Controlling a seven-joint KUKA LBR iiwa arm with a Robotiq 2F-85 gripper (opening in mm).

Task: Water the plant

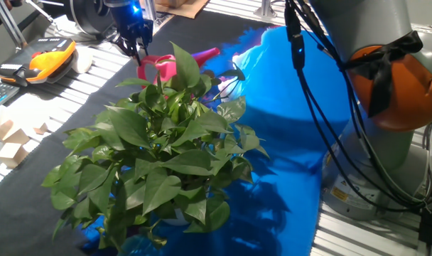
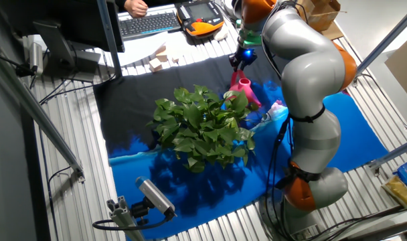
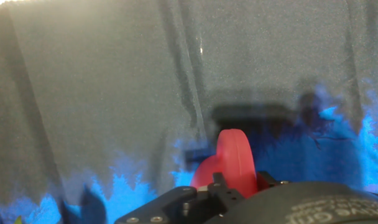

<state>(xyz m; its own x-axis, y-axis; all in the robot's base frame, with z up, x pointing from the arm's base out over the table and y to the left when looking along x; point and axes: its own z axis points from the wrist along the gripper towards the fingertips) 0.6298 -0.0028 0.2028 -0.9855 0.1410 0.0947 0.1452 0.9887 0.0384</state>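
Currently, in one fixed view, the gripper (image 1: 136,50) stands at the far left of the table, its fingers open around the handle of the pink watering can (image 1: 166,69). The can sits just behind the plant (image 1: 155,153), its spout (image 1: 207,54) pointing right and away from the foliage. The plant fills the near centre of the table, on the black cloth (image 1: 67,117) where it meets the blue cloth (image 1: 294,135). Leaves hide most of the can body, so its tilt cannot be judged here.

In the other fixed view, the gripper (image 2: 241,59) descends from the grey arm (image 2: 304,53) onto the watering can (image 2: 245,92), which touches the right edge of the plant (image 2: 200,127). A keyboard (image 2: 150,23) and an orange pendant (image 2: 200,17) lie on the far side of the table, well apart from the can.

In the hand view, the pink handle (image 3: 234,163) rises between the open fingers, with black and blue cloth beyond. The plant is not visible here.

Risk assessment: the handle is thin, so the can may rotate in the fingers when tilted. The spout faces away from the plant; tilting without reorienting would spill water onto the cloth. Moving the can across the plant may snag leaves and drag the plant or tip it over.
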